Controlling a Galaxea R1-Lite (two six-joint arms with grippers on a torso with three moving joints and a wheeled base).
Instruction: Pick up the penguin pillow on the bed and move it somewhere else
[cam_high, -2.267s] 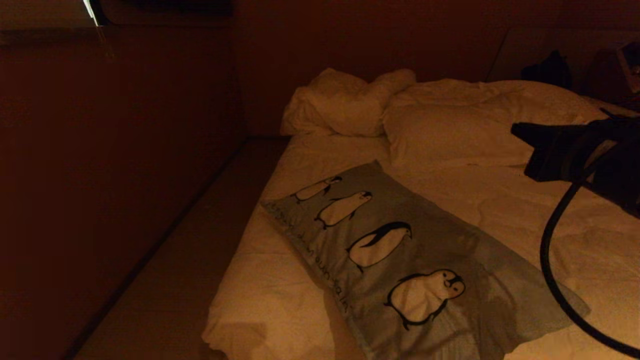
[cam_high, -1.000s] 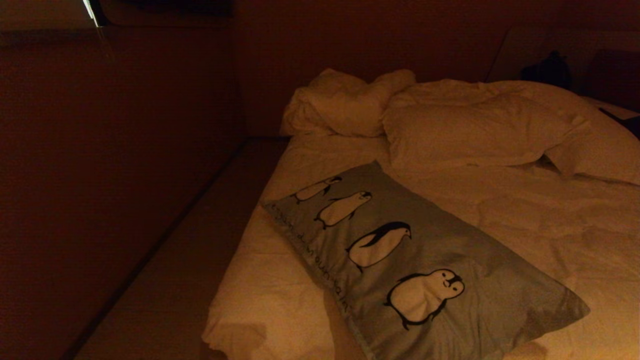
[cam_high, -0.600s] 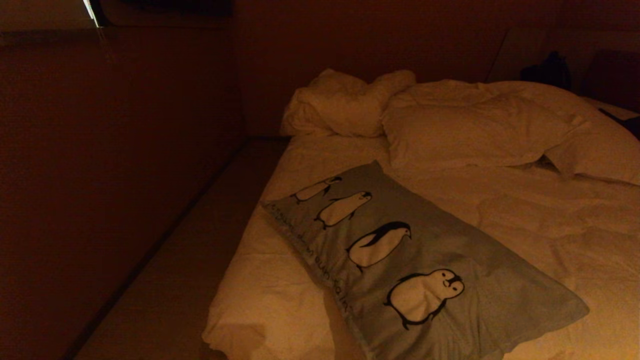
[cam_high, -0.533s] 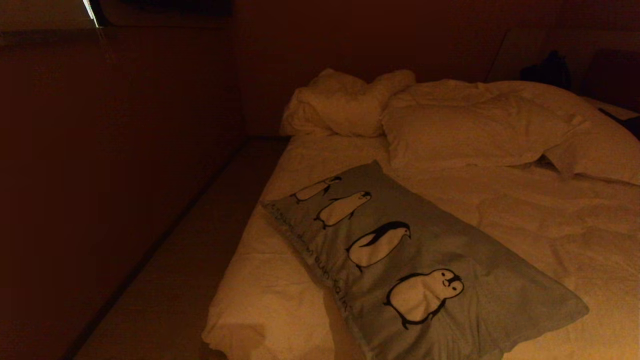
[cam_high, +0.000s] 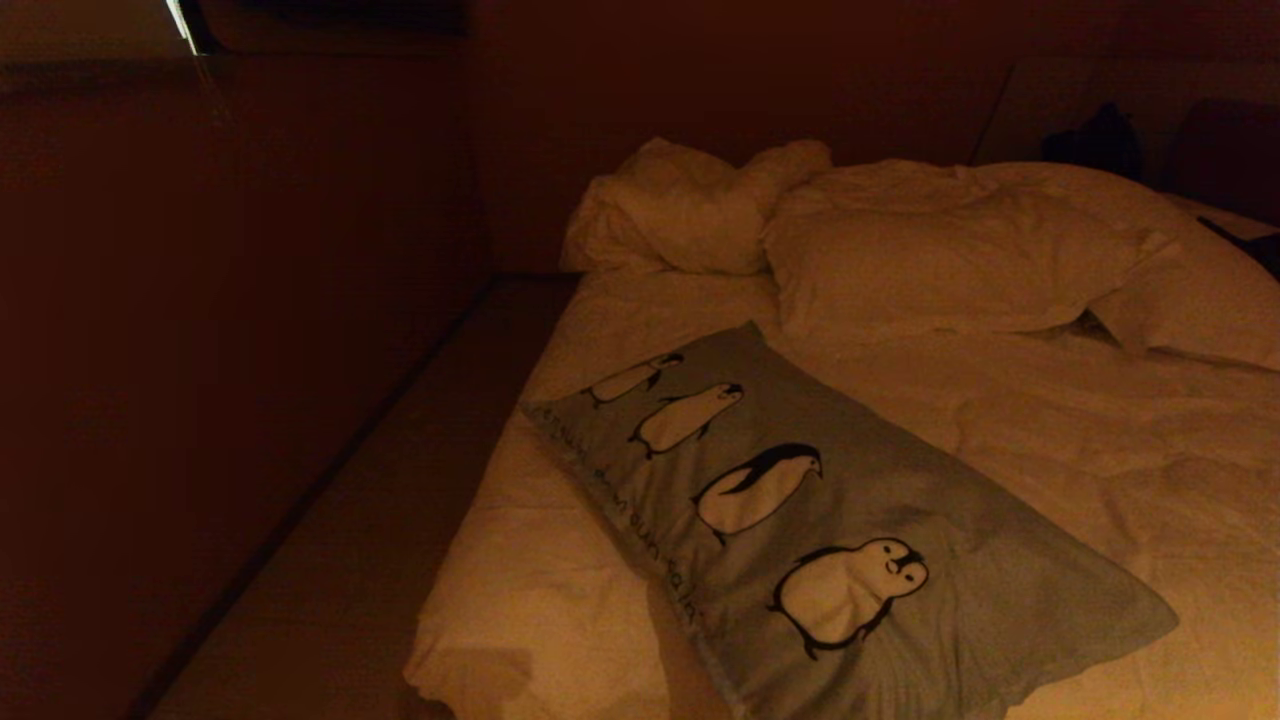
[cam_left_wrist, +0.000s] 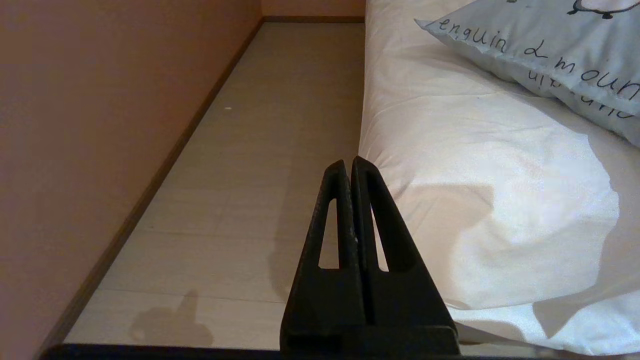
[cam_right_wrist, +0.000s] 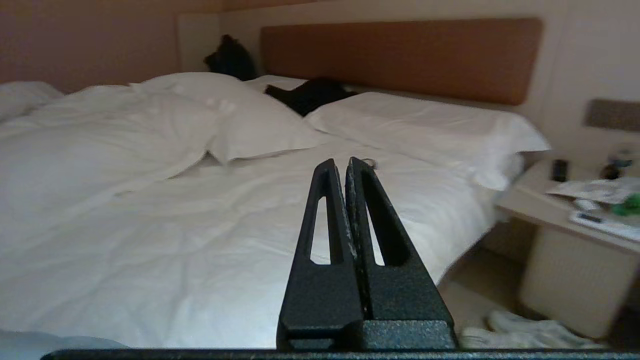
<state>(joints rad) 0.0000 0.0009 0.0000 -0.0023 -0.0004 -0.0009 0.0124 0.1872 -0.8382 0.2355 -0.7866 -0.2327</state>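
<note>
The penguin pillow (cam_high: 800, 500), pale grey-blue with black-and-white penguins and a line of text, lies flat and slanted on the near left part of the bed (cam_high: 1100, 450). Its lettered edge (cam_left_wrist: 550, 55) shows in the left wrist view. Neither arm appears in the head view. My left gripper (cam_left_wrist: 348, 162) is shut and empty, low beside the bed's near corner, over the floor. My right gripper (cam_right_wrist: 338, 163) is shut and empty, held above the duvet (cam_right_wrist: 150, 225) and pointing towards the headboard (cam_right_wrist: 400, 55).
Plain white pillows (cam_high: 940, 260) are heaped at the head of the bed. A dark garment (cam_right_wrist: 310, 95) lies between pillows. A bedside table (cam_right_wrist: 575, 210) with small items stands past the bed's far side, white shoes (cam_right_wrist: 525, 332) on the floor. A floor strip (cam_high: 330, 560) runs between wall and bed.
My right arm, seen at the head view's right edge earlier, has drawn back out of that view. The penguin pillow and the bedding lie as before.
</note>
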